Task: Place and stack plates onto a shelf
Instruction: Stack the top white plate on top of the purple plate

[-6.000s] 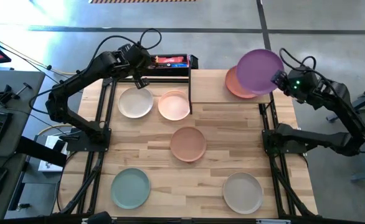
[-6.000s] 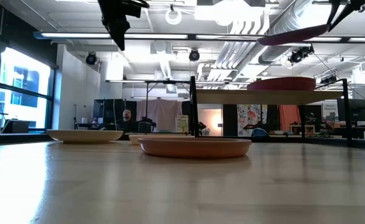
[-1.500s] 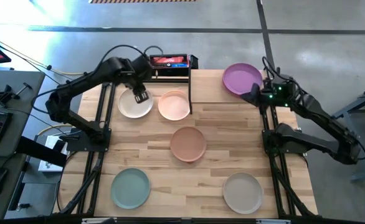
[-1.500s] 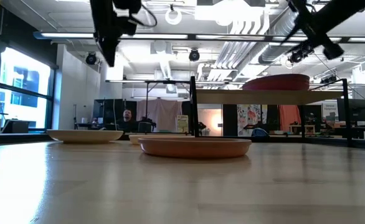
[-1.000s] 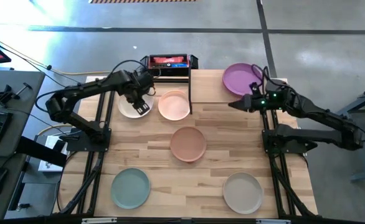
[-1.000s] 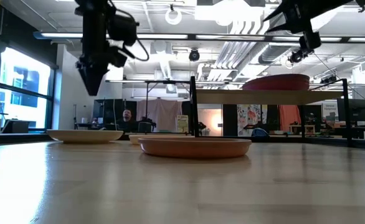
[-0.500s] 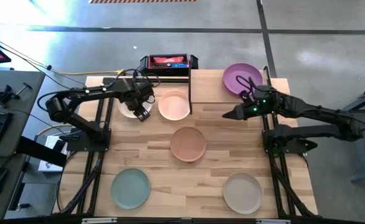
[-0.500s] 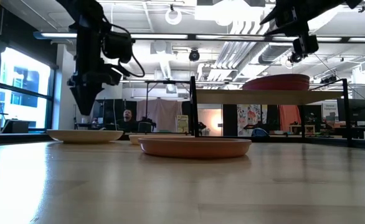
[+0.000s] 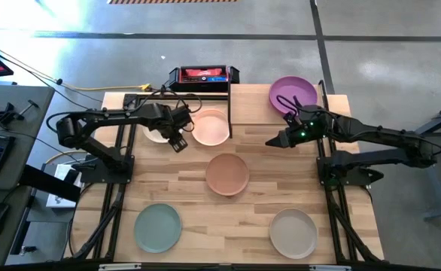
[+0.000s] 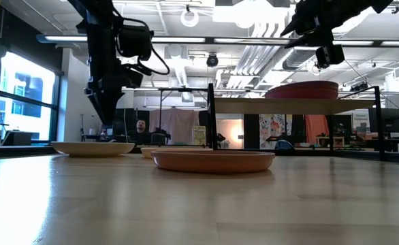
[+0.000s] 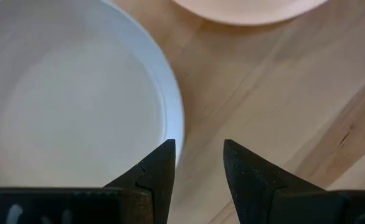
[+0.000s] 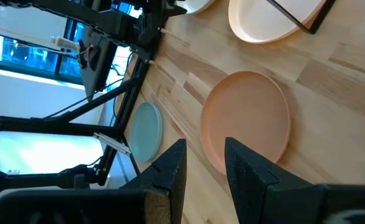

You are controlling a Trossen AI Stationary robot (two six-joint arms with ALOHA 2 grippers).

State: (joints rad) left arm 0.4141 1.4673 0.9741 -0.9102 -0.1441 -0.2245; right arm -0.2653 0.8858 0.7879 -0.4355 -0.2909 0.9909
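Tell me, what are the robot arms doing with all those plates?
They are putting plates on the shelf. A purple plate already lies on top there. The left tool is open and low by the edge of the cream plate, ready to grab it. The right tool is open and empty, reaching out over the table toward the tan plate.

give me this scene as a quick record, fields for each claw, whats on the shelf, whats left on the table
left claw: open, low at the cream plate's rim
right claw: open, empty, over the table beside the shelf
on shelf: purple plate on top
on table: cream, pale pink plate, tan plate, mint green plate, beige-grey plate
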